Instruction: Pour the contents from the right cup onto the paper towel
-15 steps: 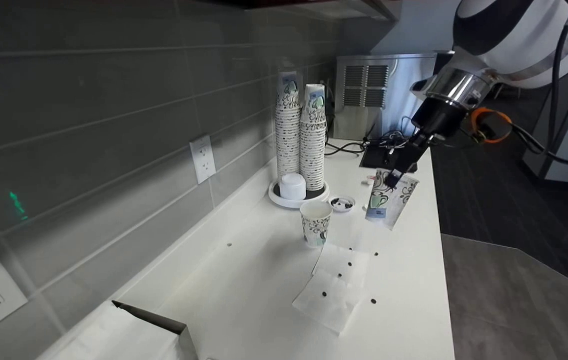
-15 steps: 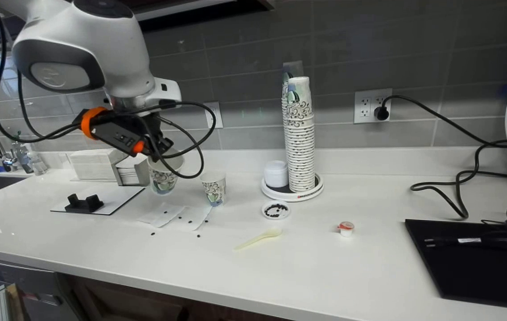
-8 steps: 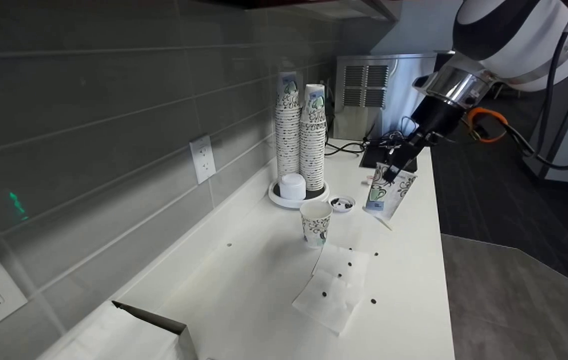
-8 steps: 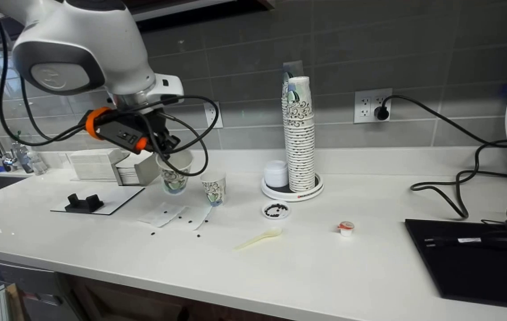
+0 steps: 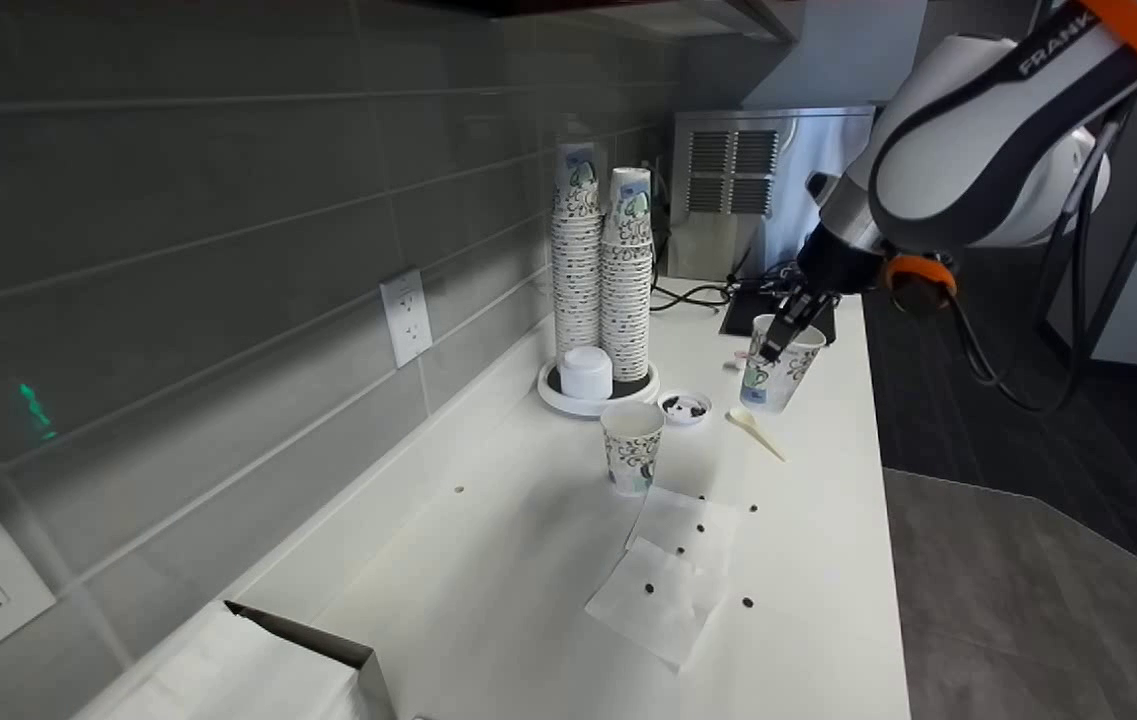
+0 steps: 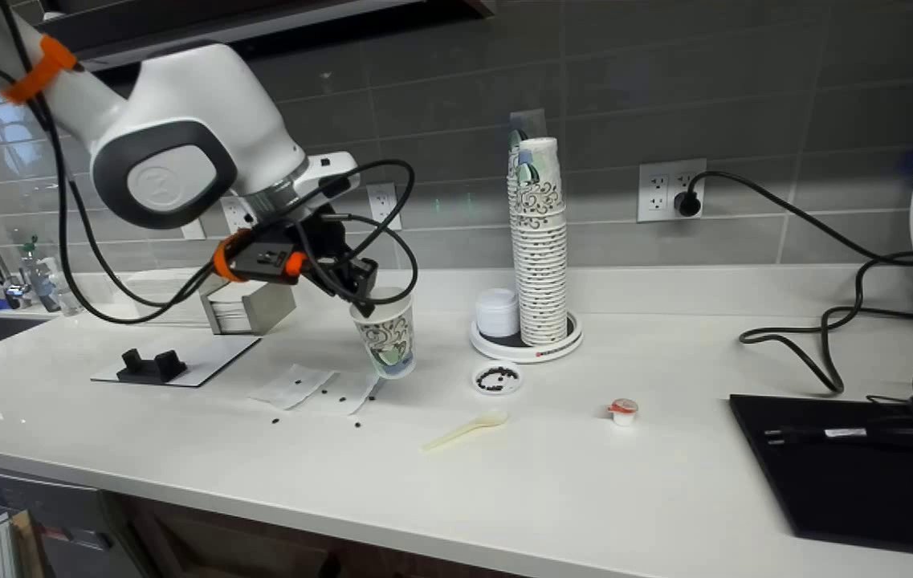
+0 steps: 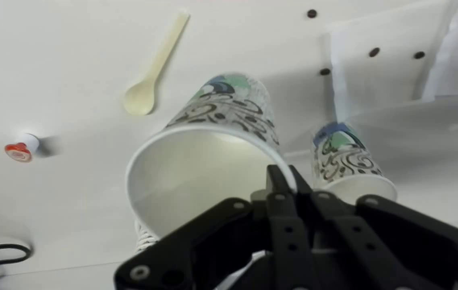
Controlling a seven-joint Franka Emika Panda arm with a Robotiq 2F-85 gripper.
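The gripper point(image 7: 290, 179) has swung the patterned paper cup point(image 7: 226, 104), clamped by its rim, farther from the paper towel point(image 7: 386, 70) where dark beans point(image 7: 374, 52) lie, so pouring looks done.

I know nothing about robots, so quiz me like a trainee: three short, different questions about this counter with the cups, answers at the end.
1. Choose one: the tool grips the held cup by its (A) base, (B) rim, (C) handle.
2. True or false: dark specks lie both on and off the paper towel.
3. How many tall cup stacks stand on the round tray?

Key: 1. B. 2. True. 3. Two.
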